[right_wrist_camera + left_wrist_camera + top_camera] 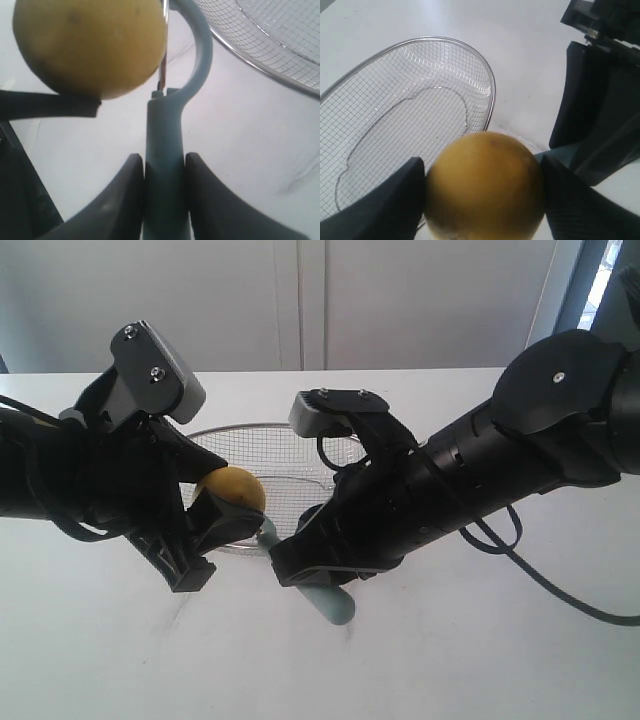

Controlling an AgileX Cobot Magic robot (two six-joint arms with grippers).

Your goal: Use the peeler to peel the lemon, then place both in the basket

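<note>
Two black arms, grey wrist housings.
Left arm (60,485) and right arm (500,455): matte black, rounded joint shells. Light grey camera housings (178,382) carry silver screws (155,373). Black cable (545,585) loops off the right. Fingers (112,205) smooth, dark, tapered.

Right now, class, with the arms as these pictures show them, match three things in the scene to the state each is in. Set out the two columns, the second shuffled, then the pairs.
Column one:
1. lemon
2. peeler
3. basket

Column two:
A. clamped by its handle in the right gripper
B. standing on the white table, in no gripper
C. held between the fingers of the left gripper

Pairs: 1-C, 2-A, 3-B
</note>
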